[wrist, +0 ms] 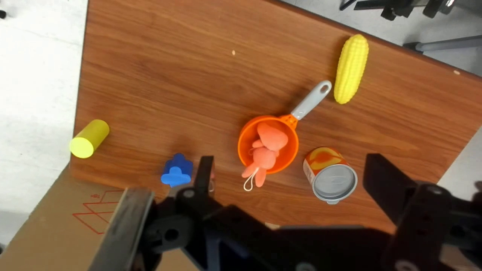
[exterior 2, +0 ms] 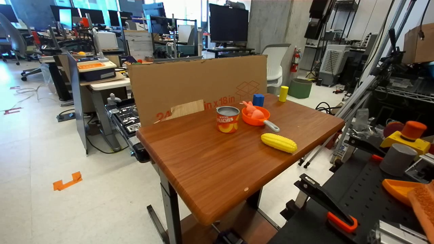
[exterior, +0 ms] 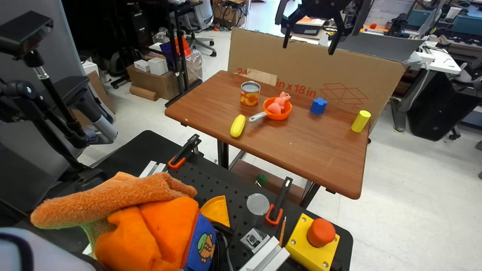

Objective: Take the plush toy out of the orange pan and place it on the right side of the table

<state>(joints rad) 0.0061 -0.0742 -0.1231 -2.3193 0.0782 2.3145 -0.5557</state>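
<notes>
The plush toy (exterior: pixel 276 107) is a small pink-orange soft figure with two long ears and a thin white loop. It lies inside the orange pan (exterior: pixel 279 117), its ears over the rim, in both exterior views (exterior 2: pixel 255 114). In the wrist view the toy (wrist: pixel 264 157) rests in the pan (wrist: pixel 287 158), whose grey handle points up and right. The pan stands on the brown table (exterior: pixel 297 150). My gripper (exterior: pixel 308 48) is open and empty, high above the table's far edge in an exterior view. In the wrist view the gripper's fingers (wrist: pixel 292 162) are wide apart, apart from the toy.
A peach can (exterior: pixel 250 93) stands close beside the pan. A yellow corn (exterior: pixel 238 126) lies near the handle. A blue flower-shaped block (exterior: pixel 319 106) and a yellow cylinder (exterior: pixel 360 121) stand toward one end. A cardboard sheet (exterior 2: pixel 203 78) rises behind the table.
</notes>
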